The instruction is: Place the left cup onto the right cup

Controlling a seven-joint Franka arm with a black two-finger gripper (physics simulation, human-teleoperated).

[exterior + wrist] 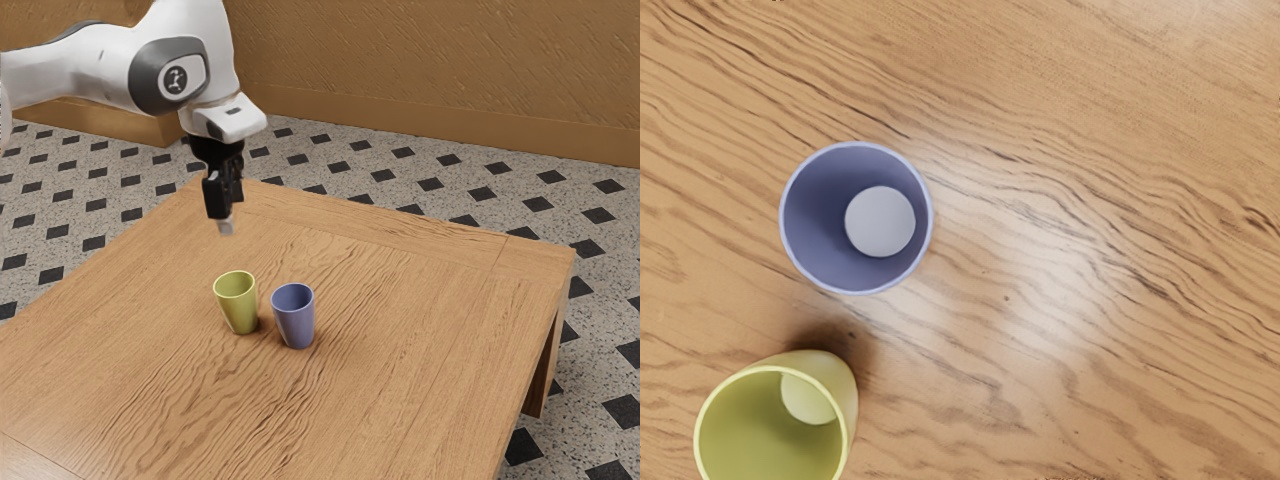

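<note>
Hovering above the desk (420,330), the gripper (225,222) hangs at roughly 12 o'clock from the green cup (237,301) in the exterior view, well clear of it and holding nothing. It is seen edge-on, so I cannot tell whether it is open or closed. The green cup stands upright with its mouth up. Just beside it, at about 4 o'clock and not touching, stands the blue cup (294,314), also upright. Both rest near the middle of the desk. As the one toward the exterior view's left, the green cup is probably the cup to be moved, and no grasp has begun. The height probably leaves room to line up over the green rim before coming down. With the cups so close, a careless descent could knock the blue one.
</note>
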